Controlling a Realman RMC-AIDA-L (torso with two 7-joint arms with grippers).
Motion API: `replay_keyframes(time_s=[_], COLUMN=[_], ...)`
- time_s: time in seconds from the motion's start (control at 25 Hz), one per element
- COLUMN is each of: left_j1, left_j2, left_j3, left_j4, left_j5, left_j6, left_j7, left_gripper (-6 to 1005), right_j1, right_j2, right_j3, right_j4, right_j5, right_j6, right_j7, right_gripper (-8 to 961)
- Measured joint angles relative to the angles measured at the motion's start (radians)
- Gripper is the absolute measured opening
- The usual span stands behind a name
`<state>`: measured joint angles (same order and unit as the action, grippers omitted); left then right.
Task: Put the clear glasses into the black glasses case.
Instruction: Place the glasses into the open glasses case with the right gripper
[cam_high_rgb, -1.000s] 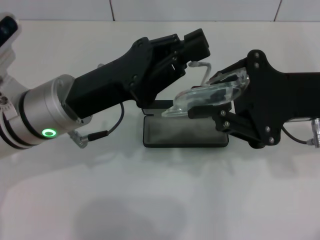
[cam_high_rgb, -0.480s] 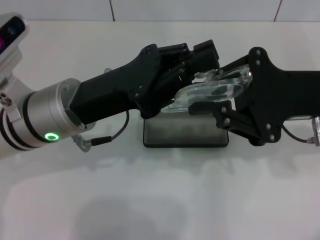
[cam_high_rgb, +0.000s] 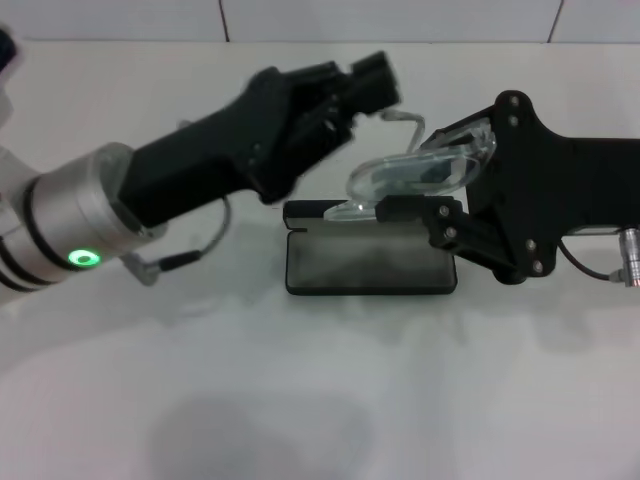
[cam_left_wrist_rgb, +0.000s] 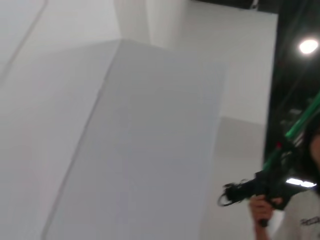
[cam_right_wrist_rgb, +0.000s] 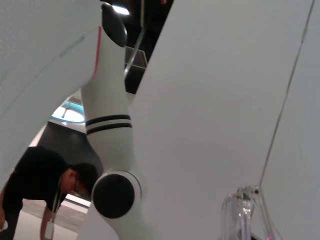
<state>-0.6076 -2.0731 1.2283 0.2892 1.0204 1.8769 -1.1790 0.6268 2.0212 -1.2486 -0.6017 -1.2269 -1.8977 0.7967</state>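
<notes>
The left gripper (cam_high_rgb: 375, 82) has been drawn back from the glasses (cam_high_rgb: 420, 175) (its jaw state cannot be told), which are left held above the open case (cam_high_rgb: 370, 262) by the closed right gripper (cam_high_rgb: 405, 208), so lowering seems next.

The left arm (cam_high_rgb: 90, 225) is a silver cylinder with a green ring light, black end effectors, thin cables.
</notes>
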Motion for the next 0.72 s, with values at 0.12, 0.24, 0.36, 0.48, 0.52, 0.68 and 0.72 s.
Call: replay_keyframes(time_s=[0.12,0.24,0.36,0.48,0.52,0.68,0.72], left_j1=[0.027,0.062,0.1,0.158,0.186,0.27,0.284], left_j2=[0.037,0.109,0.192,0.238,0.244,0.238,0.232], left_j3=[-0.009,-0.054,-0.102,-0.141,-0.156,-0.243,-0.265], left_j4=[0.033,0.062,0.069,0.112,0.141,0.23,0.241], left_j5=[0.003,0.032,0.053,0.061,0.064,0.08,0.084], left_j6=[-0.04,-0.093,-0.113,-0.119,-0.121,-0.123,-0.123], left_j7=[0.001,-0.006,-0.017,-0.026,-0.029,-0.064,-0.073], left_gripper=[113,113,113,113,113,114,114], right_j1=[0.0,0.002,-0.017,-0.029,-0.022,0.064,0.1], right_j2=[-0.003,-0.009,-0.01,-0.008,-0.007,-0.008,-0.009], right_j3=[-0.006,-0.007,-0.004,-0.017,-0.025,-0.057,-0.059], right_j4=[-0.005,-0.078,-0.281,-0.531,-0.615,-0.808,-0.828], right_j5=[-0.014,-0.099,-0.264,-0.486,-0.572,-0.857,-0.912], right_j6=[0.044,0.098,0.161,0.209,0.214,0.177,0.147], right_j7=[0.052,0.189,0.412,0.691,0.796,1.169,1.234], right_gripper=[143,144,145,145,146,146,147])
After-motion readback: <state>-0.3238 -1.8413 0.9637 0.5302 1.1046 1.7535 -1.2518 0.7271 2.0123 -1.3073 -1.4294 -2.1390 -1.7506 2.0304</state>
